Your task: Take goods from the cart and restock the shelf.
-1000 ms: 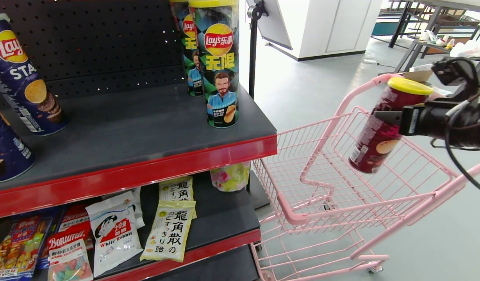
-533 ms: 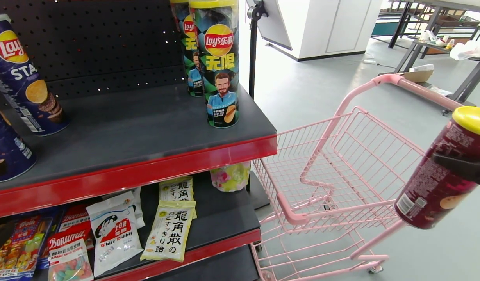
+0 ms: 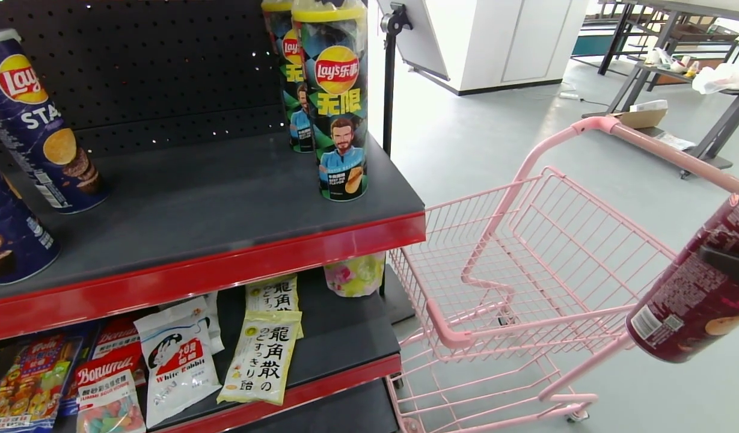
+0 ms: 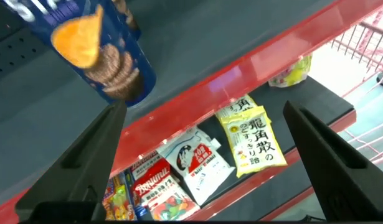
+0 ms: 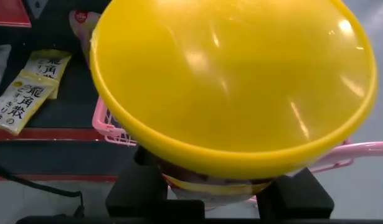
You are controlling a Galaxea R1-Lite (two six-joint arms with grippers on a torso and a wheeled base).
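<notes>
On the dark upper board (image 3: 213,198) of the shelf (image 3: 225,267): two blue cans (image 3: 38,120) at the left end, two green cans (image 3: 340,114) upright at the right end, one behind the other. On the lower board (image 3: 345,337): snack bags (image 3: 261,355) lying flat, a pouch (image 3: 354,273) behind. On the grey floor (image 3: 477,138), beside the shelf: a pink cart (image 3: 450,338).

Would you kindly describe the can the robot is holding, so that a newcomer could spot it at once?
Start at the pink cart beside the shelf. At the cart's right-hand side, the right claw holds the dark red can, tilted, with a yellow lid. Its body colour sets it apart: the green cans and dark blue cans stand on the shelf.
</notes>
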